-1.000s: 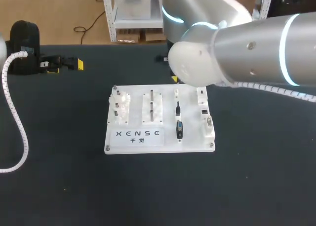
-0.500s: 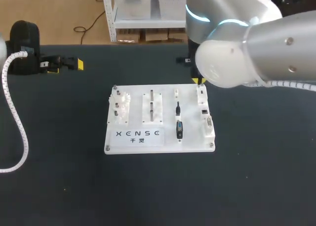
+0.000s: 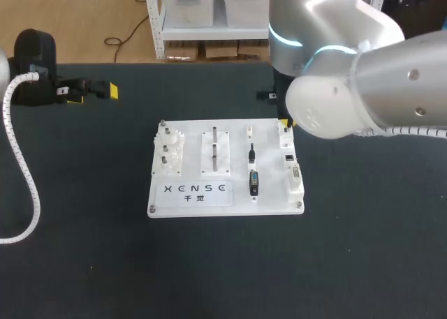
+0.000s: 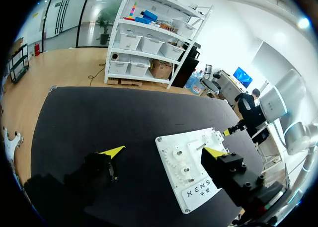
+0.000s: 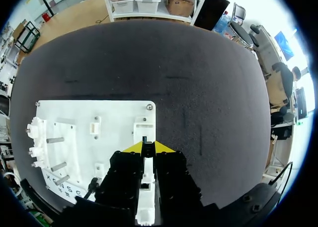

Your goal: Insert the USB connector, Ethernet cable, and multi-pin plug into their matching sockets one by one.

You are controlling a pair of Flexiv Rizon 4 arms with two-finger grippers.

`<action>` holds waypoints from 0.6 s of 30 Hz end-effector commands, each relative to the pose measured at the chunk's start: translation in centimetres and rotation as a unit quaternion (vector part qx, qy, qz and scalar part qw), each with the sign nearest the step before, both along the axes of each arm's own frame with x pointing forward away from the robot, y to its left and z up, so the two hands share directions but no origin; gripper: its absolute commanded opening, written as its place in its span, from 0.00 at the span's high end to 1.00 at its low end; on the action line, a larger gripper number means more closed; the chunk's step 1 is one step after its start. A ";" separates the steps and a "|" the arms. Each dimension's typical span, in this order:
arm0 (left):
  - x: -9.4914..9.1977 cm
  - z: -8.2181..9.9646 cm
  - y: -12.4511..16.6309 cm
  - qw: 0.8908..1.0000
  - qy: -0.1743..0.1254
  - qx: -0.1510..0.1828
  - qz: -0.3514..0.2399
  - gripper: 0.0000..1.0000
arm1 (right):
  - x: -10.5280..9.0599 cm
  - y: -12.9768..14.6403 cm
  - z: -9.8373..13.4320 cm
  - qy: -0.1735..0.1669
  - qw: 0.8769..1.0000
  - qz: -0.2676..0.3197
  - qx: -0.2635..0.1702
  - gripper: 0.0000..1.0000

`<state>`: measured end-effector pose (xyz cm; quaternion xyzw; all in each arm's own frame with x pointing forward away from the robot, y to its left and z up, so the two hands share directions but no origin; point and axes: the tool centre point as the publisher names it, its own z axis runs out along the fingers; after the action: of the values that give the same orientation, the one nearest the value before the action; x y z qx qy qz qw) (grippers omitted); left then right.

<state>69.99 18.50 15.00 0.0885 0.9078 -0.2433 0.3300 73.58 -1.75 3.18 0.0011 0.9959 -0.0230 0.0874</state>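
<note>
The white board [image 3: 195,134] lies mid-table with its sockets down the right edge. My right gripper [image 5: 148,146] is shut on a black connector [image 5: 146,187] whose dark tip points at the white socket block [image 5: 144,126] at the board's back right corner, just ahead of the fingers. In the head view both yellow tips of that gripper [image 3: 283,123] show, over that block [image 3: 284,132]. A black cable plug [image 3: 251,153] and a dark multi-pin plug [image 3: 253,183] rest in their holders on the board. My left gripper [image 3: 94,94] stands open at the far left, holding nothing.
A row of white gears on metal pegs and a holder with metal pins [image 3: 215,150] stand on the board's left half. My right arm [image 3: 349,88] hides the table's back right. Seen from the left wrist, the board [image 4: 171,147] lies ahead of the open left gripper [image 4: 163,151].
My right arm has swung to the right, bringing its gripper over the board's back right corner. The left arm and the plugs on the board have not moved.
</note>
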 end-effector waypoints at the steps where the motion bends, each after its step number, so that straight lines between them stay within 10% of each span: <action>1: 0.0 0.0 0.0 1.000 0.000 0.000 0.000 0.00 | 0.3 0.2 -0.3 0.003 1.000 -0.002 -0.002 1.00; 18: 0.0 0.0 0.0 1.000 0.000 0.000 0.000 0.00 | 0.6 0.7 -0.4 0.002 1.000 0.001 -0.001 1.00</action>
<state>69.99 18.50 15.00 0.0885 0.9078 -0.2433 0.3300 74.13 -1.14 2.82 -0.0003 0.9960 -0.0227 0.0863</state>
